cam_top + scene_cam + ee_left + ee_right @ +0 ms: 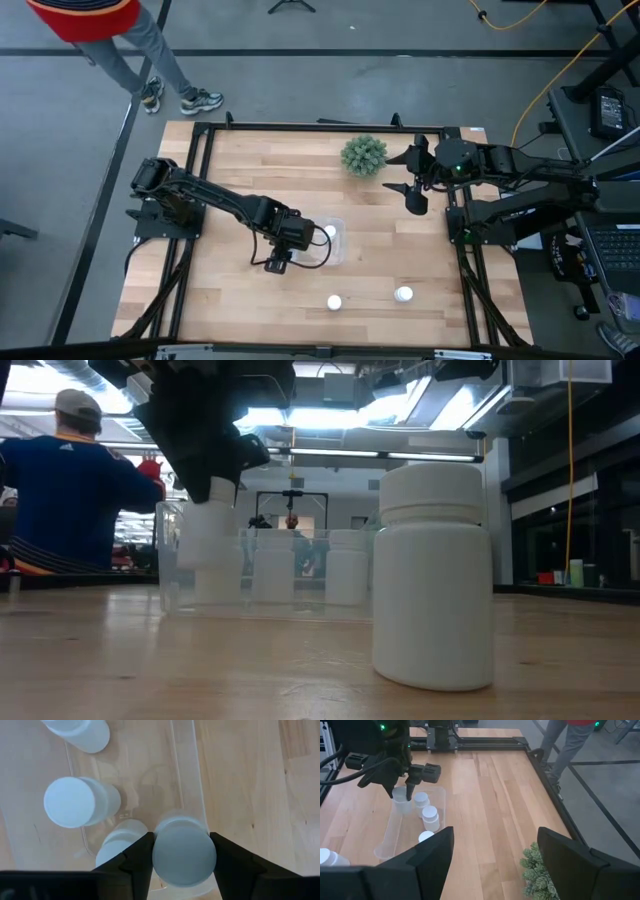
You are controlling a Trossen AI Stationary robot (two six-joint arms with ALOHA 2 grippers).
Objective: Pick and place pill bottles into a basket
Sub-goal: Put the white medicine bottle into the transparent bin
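From overhead the left gripper [283,262] hides its load; its wrist camera shows the fingers [137,862] clamped on a pill bottle [183,851] over the basket [187,780] wall. Two bottles [334,301] remain on the bench [400,250]. The right gripper [412,176] waits, fingers apart, beside the plant [363,155].

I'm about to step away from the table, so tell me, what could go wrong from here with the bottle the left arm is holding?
The left gripper holds a small white capped pill bottle right over the thin wall of the clear plastic basket. Released here, it might catch the rim and tip outside.

Three white bottles already stand inside, one close beside the held one; lowering could knock it over.

The right gripper waits open near the green spiky plant, posing little risk.
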